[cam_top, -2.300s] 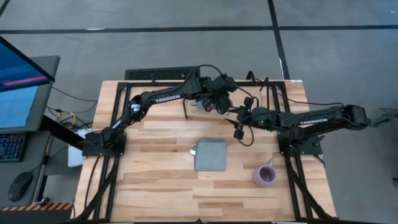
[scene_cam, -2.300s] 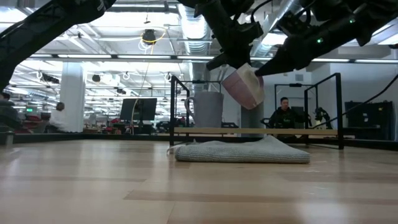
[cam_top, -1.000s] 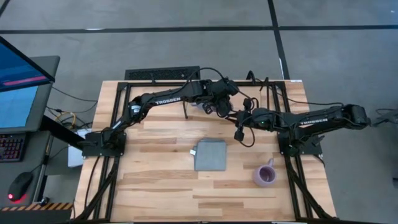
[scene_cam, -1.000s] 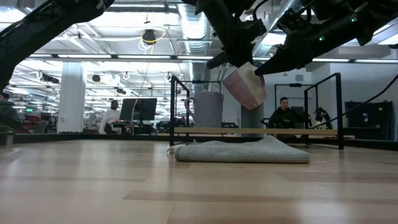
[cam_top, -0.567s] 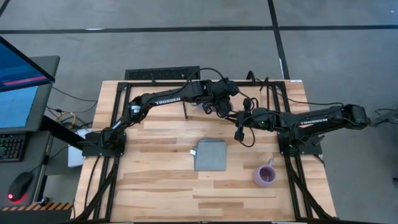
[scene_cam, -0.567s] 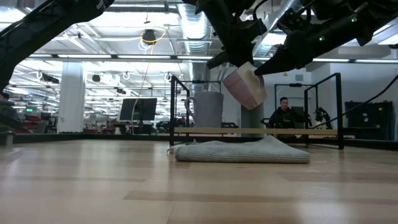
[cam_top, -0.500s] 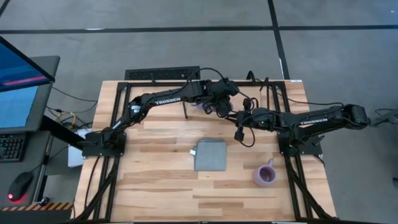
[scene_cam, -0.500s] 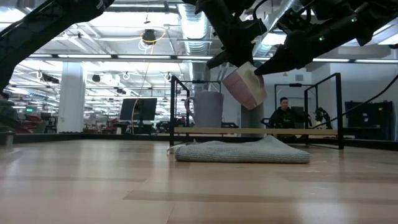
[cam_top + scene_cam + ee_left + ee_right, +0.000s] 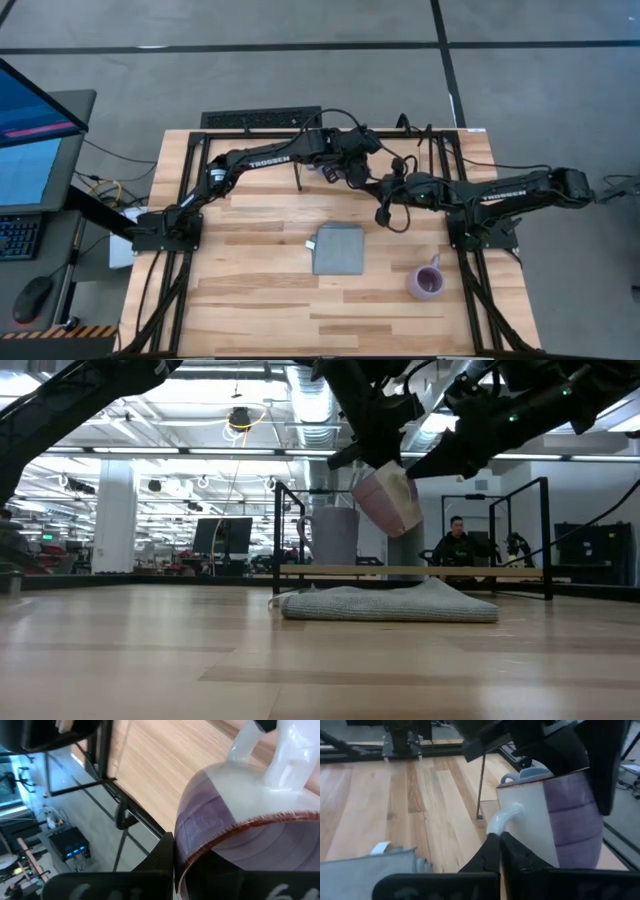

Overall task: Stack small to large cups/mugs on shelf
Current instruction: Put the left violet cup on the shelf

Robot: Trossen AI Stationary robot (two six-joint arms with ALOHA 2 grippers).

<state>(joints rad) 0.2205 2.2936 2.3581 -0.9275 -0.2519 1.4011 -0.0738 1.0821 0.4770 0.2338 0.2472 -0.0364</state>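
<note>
Mug [image 9: 555,815]: white and purple, held tilted above the desk [image 9: 395,805] by the left gripper [image 9: 560,745] at its rim.
Handle [image 9: 502,817]: white, at the tips of the closed fingers of the right gripper [image 9: 499,842].
Blue mug [image 9: 520,774]: partly seen behind the held mug.
Cloth [image 9: 370,865]: grey, laid on the desk.

text: "TROSSEN" | on: left and right arms | other: none legible

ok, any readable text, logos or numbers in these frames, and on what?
"TROSSEN": white letters on the dark left arm, high view.
White lettering on the dark right arm: also "TROSSEN".
Blue monitor screen at the table's left: nothing legible.
Nothing else readable.
</note>
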